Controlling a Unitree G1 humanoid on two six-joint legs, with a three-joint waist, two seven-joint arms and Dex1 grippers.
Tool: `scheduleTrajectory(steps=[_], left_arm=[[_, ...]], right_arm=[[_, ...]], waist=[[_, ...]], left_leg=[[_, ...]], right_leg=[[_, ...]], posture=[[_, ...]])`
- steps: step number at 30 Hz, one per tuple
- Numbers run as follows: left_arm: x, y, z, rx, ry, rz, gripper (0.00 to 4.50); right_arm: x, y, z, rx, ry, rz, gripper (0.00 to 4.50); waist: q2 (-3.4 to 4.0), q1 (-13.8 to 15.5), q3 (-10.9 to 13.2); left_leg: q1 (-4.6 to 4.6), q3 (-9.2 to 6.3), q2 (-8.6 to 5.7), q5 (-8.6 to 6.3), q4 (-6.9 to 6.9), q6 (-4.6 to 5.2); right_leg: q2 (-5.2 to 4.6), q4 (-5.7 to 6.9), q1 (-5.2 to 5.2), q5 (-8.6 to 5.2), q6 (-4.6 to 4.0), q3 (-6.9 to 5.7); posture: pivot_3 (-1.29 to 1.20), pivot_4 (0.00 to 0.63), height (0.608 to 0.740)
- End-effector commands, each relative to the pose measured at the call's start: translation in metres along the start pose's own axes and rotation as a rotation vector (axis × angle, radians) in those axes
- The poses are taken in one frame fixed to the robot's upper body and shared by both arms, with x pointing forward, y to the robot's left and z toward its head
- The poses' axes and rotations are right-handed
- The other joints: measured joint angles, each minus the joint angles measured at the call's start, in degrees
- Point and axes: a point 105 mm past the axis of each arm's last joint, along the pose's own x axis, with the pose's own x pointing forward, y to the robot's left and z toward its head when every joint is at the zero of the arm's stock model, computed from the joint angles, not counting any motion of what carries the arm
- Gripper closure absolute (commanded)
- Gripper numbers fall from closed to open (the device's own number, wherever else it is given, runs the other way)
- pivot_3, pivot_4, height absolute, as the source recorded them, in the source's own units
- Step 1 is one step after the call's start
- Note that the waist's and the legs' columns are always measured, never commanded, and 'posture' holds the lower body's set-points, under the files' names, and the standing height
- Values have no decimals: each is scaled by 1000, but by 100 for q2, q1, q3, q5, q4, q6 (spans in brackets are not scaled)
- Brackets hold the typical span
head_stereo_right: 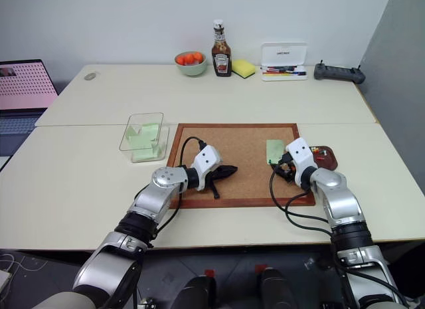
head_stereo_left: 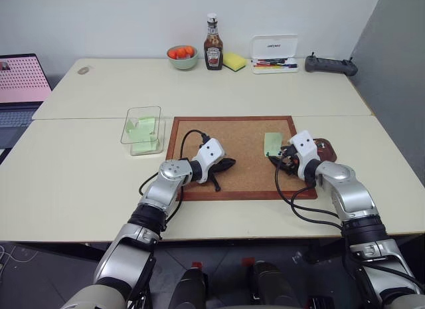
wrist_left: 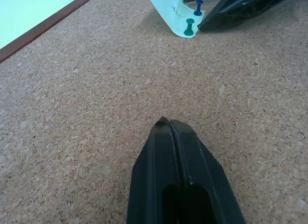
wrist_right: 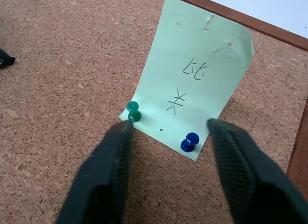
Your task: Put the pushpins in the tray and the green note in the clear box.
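The right hand – fingers apart – should narrow onto the blue pushpin alone, lifting straight off the green note.

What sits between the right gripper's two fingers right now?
In the right wrist view, the right gripper straddles the green note's near edge and its blue pushpin.

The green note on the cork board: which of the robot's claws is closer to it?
The right. The right claw sits right at the green note, its fingers either side of the pinned edge. The left claw rests shut farther along the cork board, well apart from the note.
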Motion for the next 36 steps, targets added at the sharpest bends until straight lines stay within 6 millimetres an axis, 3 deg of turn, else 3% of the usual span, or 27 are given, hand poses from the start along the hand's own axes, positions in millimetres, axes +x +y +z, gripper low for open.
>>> scheduleTrajectory(steps=[1,10,24,36], left_arm=[[-3,-11,-31,-33,118,-32,4500],[-4,-11,-32,-30,123,-32,4500],[-4,-12,-34,-29,133,-36,4500],[-2,-15,-37,-25,145,-44,4500]], right_arm=[[-3,-5,12,-21,-46,-20,3016],[-6,-8,15,-32,-58,-31,4490],[-14,-5,55,-74,-210,-6,4490],[-30,-17,74,-96,-248,-33,4490]], waist=[[0,0,0],[0,-6,0],[0,-10,1],[0,-19,0]], left_leg=[[0,0,0,0,0,0],[0,0,0,0,-2,0],[-1,0,1,0,-2,0],[-1,-1,0,0,-2,0]], right_leg=[[0,0,0,0,0,0],[0,0,0,0,-1,0],[1,0,-3,0,-1,0],[0,-3,0,0,0,-1]], posture=[[0,150,740],[0,150,740],[0,150,740],[0,150,740]])
